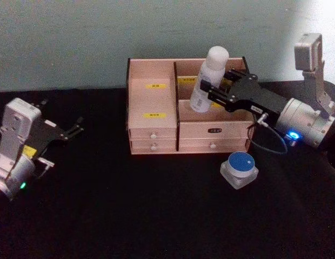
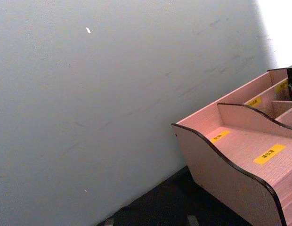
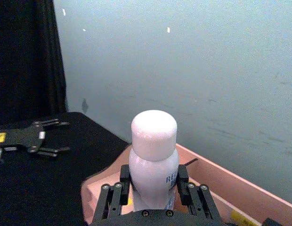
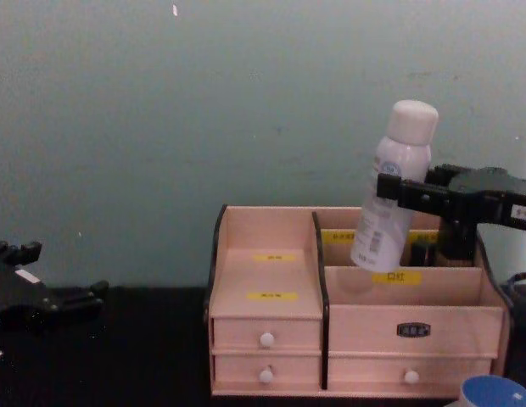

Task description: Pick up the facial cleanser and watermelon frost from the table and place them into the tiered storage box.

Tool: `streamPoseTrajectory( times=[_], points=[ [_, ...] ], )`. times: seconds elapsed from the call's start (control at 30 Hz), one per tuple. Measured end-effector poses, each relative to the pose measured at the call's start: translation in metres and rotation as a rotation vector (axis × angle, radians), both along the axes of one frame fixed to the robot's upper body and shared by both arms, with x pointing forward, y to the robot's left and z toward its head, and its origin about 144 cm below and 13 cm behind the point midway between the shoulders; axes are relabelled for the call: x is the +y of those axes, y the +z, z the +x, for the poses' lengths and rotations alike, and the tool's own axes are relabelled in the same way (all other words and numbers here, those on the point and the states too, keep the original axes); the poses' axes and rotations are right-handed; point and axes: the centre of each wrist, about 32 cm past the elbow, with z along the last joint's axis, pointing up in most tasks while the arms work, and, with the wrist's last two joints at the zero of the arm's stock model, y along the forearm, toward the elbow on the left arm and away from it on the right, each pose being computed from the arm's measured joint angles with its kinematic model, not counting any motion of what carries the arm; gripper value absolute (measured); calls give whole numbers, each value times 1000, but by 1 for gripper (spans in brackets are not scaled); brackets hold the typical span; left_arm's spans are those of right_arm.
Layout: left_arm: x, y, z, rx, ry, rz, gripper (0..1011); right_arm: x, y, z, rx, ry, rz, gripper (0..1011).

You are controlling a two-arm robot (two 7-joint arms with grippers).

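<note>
The right gripper's fingers sit lowest in the right wrist frame, closed on either side of the facial cleanser. They press on the white bottle just below its shoulder, with the rounded cap standing clear above them. The right gripper reaches in from the right edge of the head view.

The bottle hangs tilted, right of centre in the chest frame, with its cap leaning toward the right. Its base is still in the air in front of the rear right compartments of the tiered storage box.

The bottle looks like stiff, smooth plastic, probably light. A round, glossy body like this could turn or slide between narrow pads, so a hold across the upper body seems sound. Being tall and narrow, it may topple if it is let go while leaning.

The small blue-lidded jar, likely the watermelon frost, sits on the black table just in front of the box, lower right of centre. It is squat and hard-looking, best taken across its sides.

The left gripper rests at the left, fingers spread and empty.
</note>
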Motion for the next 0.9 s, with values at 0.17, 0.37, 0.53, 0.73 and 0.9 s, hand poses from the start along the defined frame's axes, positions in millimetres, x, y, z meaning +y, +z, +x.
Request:
streamPoseTrajectory(
  times=[0.17, 0.37, 0.53, 0.73, 0.9],
  points=[
    [0, 0, 0, 0, 0, 0, 1001, 1, 0, 11, -4, -30, -1, 591],
    [0, 0, 0, 0, 0, 0, 1001, 1, -1, 21, -3, -56, -3, 591],
    [0, 0, 0, 0, 0, 0, 1001, 1, -2, 32, 1, -77, -9, 591],
    [0, 0, 0, 0, 0, 0, 1001, 4, -6, 43, 15, -91, -17, 591],
    [0, 0, 0, 0, 0, 0, 1001, 7, -8, 50, 22, -94, -20, 591]
  ],
)
